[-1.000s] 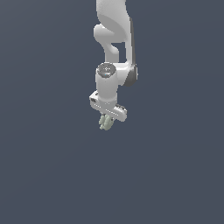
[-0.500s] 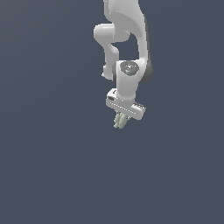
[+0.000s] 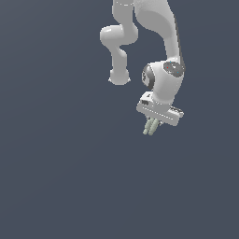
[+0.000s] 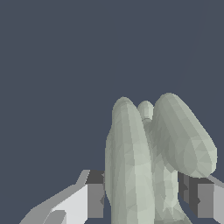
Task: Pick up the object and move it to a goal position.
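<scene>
One lumpy pale object [image 4: 148, 162] fills the wrist view, clamped between the pincer [image 3: 152, 125] pads, hanging below the arm [image 3: 161, 56] at seven o'clock. A fast swing could slip it free; no goal marker shows.

Pale grey-green object [image 3: 151, 127], white arm [image 3: 164, 84], slate-grey backdrop.

Even, soft light falls from above: the white arm [image 3: 161, 32] is brightest on its upper curves and shades to grey beneath. The dark slate backdrop around the arm is flat, with no cast shadows or glare. Edges are sharp (faceted polygons show on the object [image 4: 153, 162]), without blur or distortion.
</scene>
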Tool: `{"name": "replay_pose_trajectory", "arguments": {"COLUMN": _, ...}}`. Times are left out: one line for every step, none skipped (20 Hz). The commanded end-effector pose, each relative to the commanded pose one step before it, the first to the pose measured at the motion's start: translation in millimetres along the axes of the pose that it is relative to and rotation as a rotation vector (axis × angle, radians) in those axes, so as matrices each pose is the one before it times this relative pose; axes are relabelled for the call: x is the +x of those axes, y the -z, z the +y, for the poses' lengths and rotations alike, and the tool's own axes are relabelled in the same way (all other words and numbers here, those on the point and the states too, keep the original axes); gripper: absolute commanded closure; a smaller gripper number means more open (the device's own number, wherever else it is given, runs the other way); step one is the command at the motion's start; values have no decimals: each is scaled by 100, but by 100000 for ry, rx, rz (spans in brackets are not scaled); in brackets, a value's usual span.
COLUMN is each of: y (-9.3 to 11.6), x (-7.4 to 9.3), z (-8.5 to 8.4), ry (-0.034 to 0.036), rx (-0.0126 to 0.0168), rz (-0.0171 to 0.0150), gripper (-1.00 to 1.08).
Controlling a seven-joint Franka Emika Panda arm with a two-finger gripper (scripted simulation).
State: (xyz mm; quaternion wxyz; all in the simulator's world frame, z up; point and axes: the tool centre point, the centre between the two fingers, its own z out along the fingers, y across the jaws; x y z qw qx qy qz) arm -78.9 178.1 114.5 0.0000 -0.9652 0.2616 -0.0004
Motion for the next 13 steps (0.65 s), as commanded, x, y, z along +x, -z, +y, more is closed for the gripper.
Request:
{"name": "replay_pose_trajectory", "arguments": {"y": 192, "x": -1167, "z": -1909, "ry": -239, "rx": -6, "rz": -22, "gripper": 108}}
{"name": "replay_pose_trajectory", "arguments": {"y": 65, "x": -394, "z": -657, "ry": 0, "rx": 0, "rz": 0, "gripper": 108}}
{"name": "replay_pose_trajectory", "arguments": {"y": 60, "x": -358, "z": -601, "ry": 0, "rx": 0, "rz": 0, "gripper": 108}}
{"name": "replay_pose_trajectory", "arguments": {"y": 54, "x": -320, "z": -544, "ry": 0, "rx": 0, "rz": 0, "gripper": 108}}
{"name": "replay_pose_trajectory", "arguments": {"y": 48, "x": -282, "z": -485, "ry": 0, "rx": 0, "rz": 0, "gripper": 108}}
{"name": "replay_pose_trajectory", "arguments": {"y": 42, "x": -242, "z": -424, "ry": 0, "rx": 0, "rz": 0, "gripper": 108}}
{"name": "replay_pose_trajectory", "arguments": {"y": 35, "x": -201, "z": -364, "ry": 0, "rx": 0, "rz": 0, "gripper": 108}}
{"name": "replay_pose_trajectory", "arguments": {"y": 29, "x": -158, "z": -302, "ry": 0, "rx": 0, "rz": 0, "gripper": 108}}
{"name": "replay_pose_trajectory", "arguments": {"y": 23, "x": -115, "z": -240, "ry": 0, "rx": 0, "rz": 0, "gripper": 108}}
{"name": "replay_pose_trajectory", "arguments": {"y": 16, "x": -72, "z": -178, "ry": 0, "rx": 0, "rz": 0, "gripper": 108}}
{"name": "replay_pose_trajectory", "arguments": {"y": 10, "x": -30, "z": -114, "ry": 0, "rx": 0, "rz": 0, "gripper": 108}}
{"name": "replay_pose_trajectory", "arguments": {"y": 4, "x": 0, "z": -54, "ry": 0, "rx": 0, "rz": 0, "gripper": 108}}
{"name": "replay_pose_trajectory", "arguments": {"y": 1, "x": 5, "z": -13, "ry": 0, "rx": 0, "rz": 0, "gripper": 108}}
